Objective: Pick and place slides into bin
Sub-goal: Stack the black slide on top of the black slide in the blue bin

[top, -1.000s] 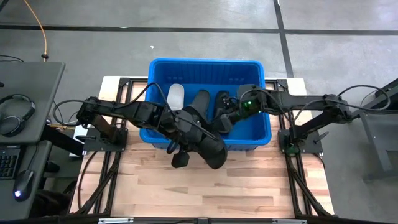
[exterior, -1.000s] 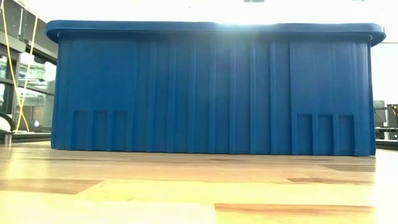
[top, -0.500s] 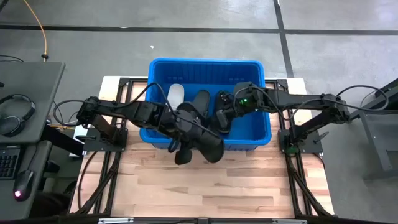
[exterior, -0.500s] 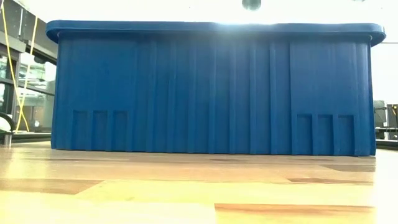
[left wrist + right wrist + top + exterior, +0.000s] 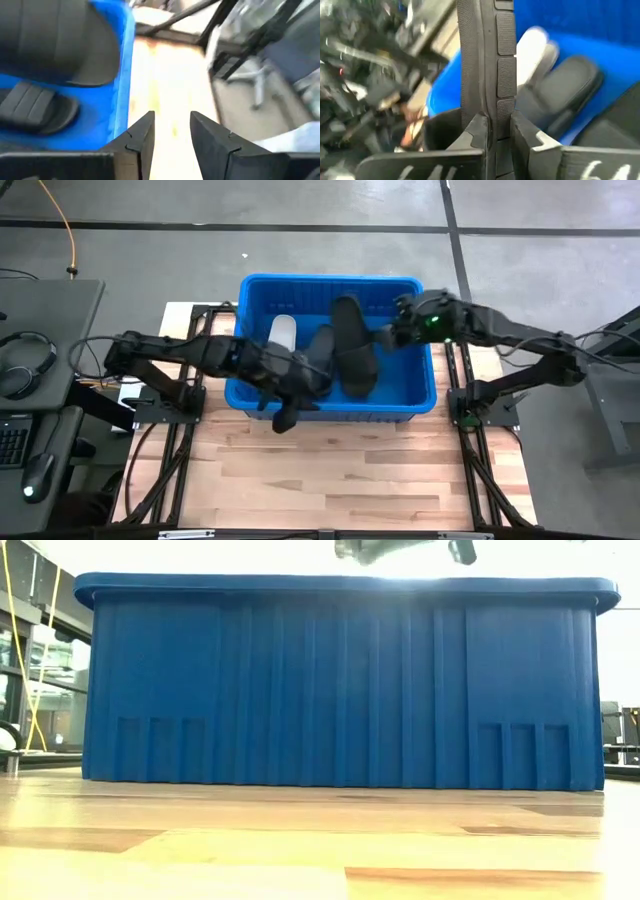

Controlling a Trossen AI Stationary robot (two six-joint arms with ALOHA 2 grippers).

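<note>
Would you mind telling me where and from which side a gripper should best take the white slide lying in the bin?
Probably its rounded end, taken from straight above: the white slide lies flat in the blue bin near the left wall, with that end uncovered, while black slides crowd its right side.

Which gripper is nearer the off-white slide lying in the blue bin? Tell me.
Left. The left gripper is at the bin's near wall, just below the off-white slide; the right gripper is across the blue plastic bin.
</note>
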